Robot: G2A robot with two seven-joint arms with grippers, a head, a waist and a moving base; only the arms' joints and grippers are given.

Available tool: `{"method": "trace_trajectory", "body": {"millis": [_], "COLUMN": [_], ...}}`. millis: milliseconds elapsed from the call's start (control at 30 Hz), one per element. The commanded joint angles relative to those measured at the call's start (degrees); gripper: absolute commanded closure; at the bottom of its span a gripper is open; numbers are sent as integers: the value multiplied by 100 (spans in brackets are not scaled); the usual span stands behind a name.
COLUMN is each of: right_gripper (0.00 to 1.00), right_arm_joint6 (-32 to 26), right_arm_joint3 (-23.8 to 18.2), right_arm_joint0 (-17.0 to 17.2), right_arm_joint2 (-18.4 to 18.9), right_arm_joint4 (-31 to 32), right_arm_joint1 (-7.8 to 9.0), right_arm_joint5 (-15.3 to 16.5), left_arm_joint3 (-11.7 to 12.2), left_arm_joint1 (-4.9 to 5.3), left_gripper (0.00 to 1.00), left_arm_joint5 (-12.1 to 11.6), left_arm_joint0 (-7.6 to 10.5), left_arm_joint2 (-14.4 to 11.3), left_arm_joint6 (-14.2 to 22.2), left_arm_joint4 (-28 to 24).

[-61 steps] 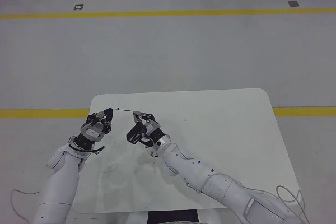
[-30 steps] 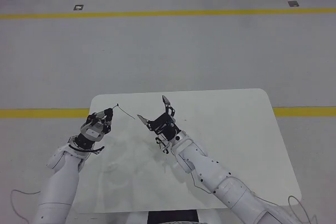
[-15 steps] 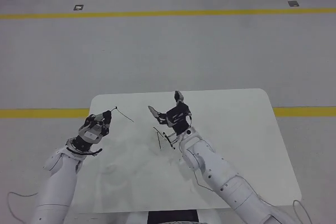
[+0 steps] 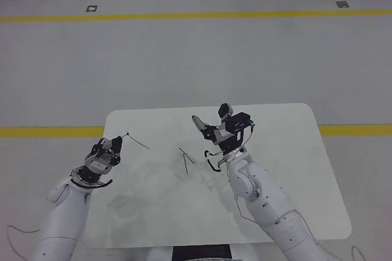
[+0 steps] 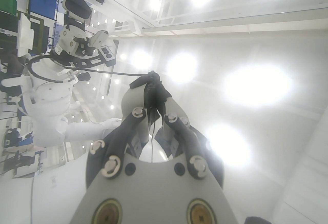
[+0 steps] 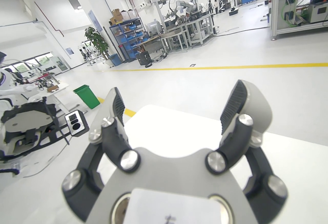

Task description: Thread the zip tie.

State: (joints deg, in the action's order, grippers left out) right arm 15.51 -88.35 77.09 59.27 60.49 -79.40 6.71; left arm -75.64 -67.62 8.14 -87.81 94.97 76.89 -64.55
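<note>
The left tool [image 4: 116,141], at the left of the top view, is clamped on one end of a black zip tie [image 4: 138,141]. A second tie, threaded through its head, slants right and down-frame over the worktop [image 4: 287,176], toward the right tool [image 4: 212,117]. That tool stands spread and empty at upper centre, well apart from the tie. It has let go of the threaded tie and drawn back. Loose ties [image 4: 185,158] lie between the two.

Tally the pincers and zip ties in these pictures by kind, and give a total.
Pincers: 2, the left pincer and the right pincer.
Zip ties: 4, it seems: the held zip tie, the one threaded through its head and two loose ties on the table.
Total: 6.
</note>
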Motion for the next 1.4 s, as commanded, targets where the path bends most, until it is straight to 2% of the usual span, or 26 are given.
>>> {"method": "trace_trajectory", "body": {"millis": [0, 1367], "right_gripper": [0, 0], "right_arm_joint6": [-4, -27], "right_arm_joint3": [-80, -142], "right_arm_joint0": [64, 103], "right_arm_joint2": [51, 62], "right_arm_joint4": [-76, -147], "right_arm_joint1": [4, 5], "right_arm_joint5": [25, 88], "left_arm_joint3": [-11, -37], "left_arm_joint1": [12, 24], "left_gripper": [100, 100], "left_arm_joint5": [13, 8], "left_arm_joint0": [-8, -17], "left_arm_joint2": [32, 61], "left_arm_joint6": [8, 20], "left_arm_joint4": [-51, -68]}}
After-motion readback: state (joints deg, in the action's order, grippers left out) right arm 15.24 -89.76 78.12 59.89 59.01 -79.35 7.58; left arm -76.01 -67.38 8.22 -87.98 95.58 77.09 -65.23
